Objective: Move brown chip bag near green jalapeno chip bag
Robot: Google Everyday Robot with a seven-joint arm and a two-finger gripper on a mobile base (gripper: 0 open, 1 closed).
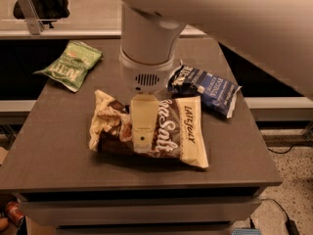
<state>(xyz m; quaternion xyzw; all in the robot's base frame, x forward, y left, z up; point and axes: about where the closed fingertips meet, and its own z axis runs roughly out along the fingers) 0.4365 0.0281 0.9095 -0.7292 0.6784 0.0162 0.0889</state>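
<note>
The brown chip bag (pixel 171 133) lies flat in the middle of the dark table (pixel 58 151), with cream ends and white script lettering. My gripper (pixel 142 140) hangs from the white wrist (pixel 146 75) straight above the bag's left-middle part, still a little above the bag's surface. The wrist hides the bag's upper middle edge. The green jalapeno chip bag (pixel 72 65) lies at the table's far left corner, well apart from the brown bag and the gripper.
A dark blue chip bag (pixel 208 88) lies at the far right, touching the brown bag's upper right corner. A shelf rail (pixel 58 33) runs behind the table. The table's front edge is close below the brown bag.
</note>
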